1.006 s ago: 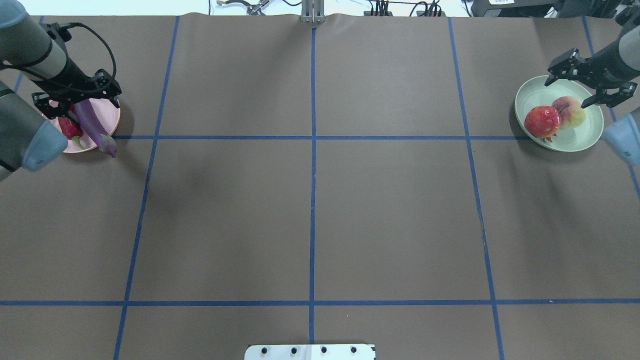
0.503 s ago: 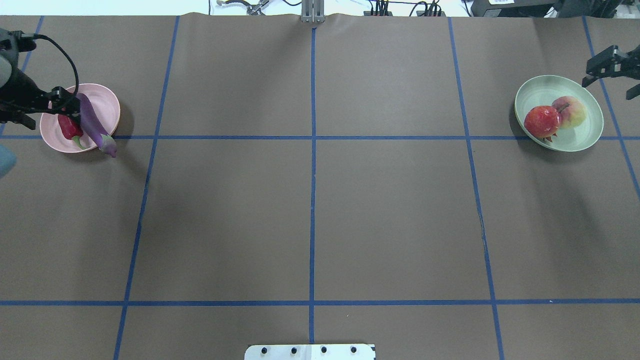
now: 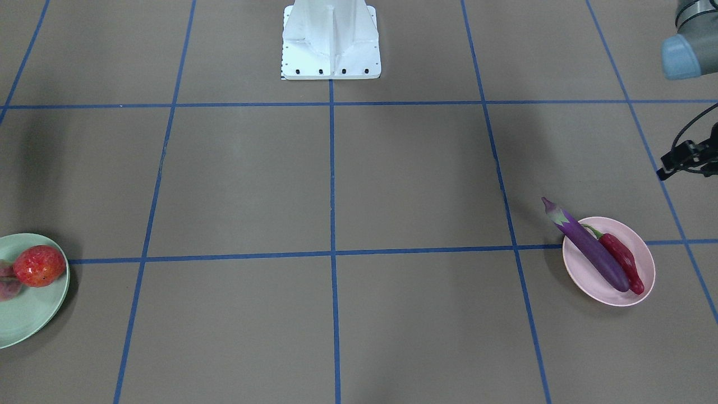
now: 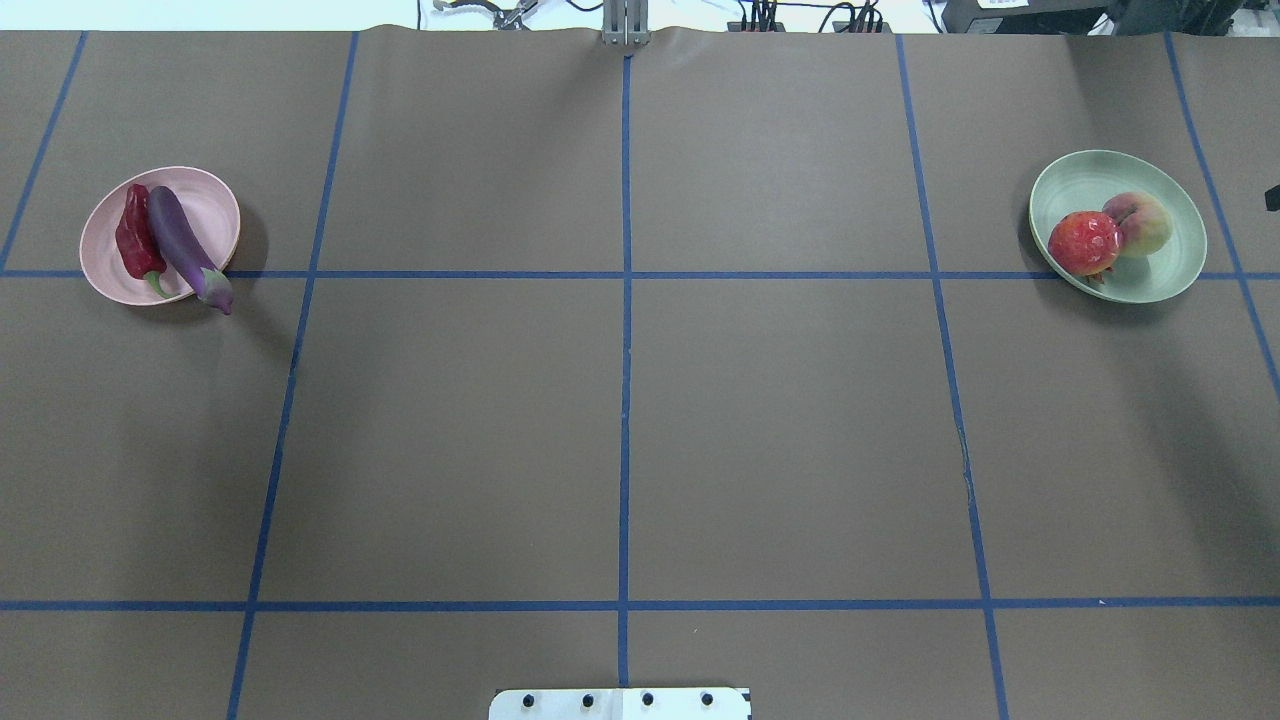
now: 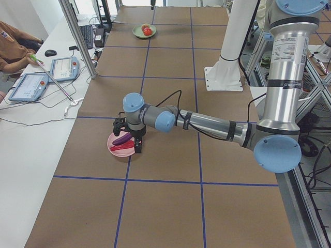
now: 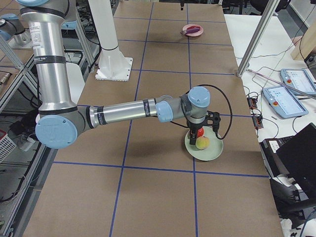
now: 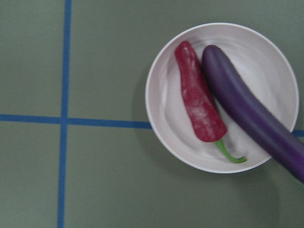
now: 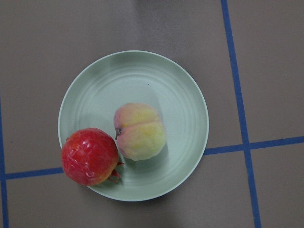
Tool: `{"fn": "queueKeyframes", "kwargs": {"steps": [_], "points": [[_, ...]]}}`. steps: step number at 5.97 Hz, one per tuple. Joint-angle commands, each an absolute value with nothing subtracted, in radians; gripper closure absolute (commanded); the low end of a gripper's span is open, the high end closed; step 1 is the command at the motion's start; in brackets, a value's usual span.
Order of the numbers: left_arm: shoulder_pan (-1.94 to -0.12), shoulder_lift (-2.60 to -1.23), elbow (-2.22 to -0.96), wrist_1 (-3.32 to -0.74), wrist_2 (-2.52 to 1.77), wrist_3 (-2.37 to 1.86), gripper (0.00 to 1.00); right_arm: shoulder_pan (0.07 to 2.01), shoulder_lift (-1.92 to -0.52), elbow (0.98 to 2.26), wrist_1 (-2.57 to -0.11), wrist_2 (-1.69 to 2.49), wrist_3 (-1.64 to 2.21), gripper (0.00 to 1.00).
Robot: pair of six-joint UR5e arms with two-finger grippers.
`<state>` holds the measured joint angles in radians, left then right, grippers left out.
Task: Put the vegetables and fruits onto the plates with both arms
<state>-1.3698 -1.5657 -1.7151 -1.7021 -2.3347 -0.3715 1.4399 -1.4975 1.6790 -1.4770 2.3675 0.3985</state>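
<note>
— Eggplant, chili pepper: side by side on pink plate, which we log beneath left gripper.
— Peach, pomegranate: touching on mint plate, beneath right gripper. Both grippers' jaws are spread.

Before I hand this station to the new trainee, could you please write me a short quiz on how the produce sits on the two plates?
1. True or false: the eggplant lies wholly inside the pink plate.
2. Which vegetable lies beside the eggplant on that plate?
3. What shares the green plate with the peach? A) a lemon B) the pomegranate C) nothing

Key:
1. False: its capped end overhangs the rim.
2. The chili pepper.
3. B.
</note>
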Motion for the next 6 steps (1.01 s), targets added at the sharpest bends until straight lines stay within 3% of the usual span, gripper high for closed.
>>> {"fn": "queueKeyframes", "kwargs": {"steps": [1, 6], "points": [[-1.483, -1.459, -1.724, -1.700, -2.394, -0.279, 0.00, 1.460, -1.549, 1.716, -1.479, 2.381, 0.356, 0.00], [-1.514, -1.470, -1.724, -1.571, -2.341, -0.193, 0.00, 1.446, -1.557, 1.729, -1.590, 2.395, 0.164, 0.00]]}}
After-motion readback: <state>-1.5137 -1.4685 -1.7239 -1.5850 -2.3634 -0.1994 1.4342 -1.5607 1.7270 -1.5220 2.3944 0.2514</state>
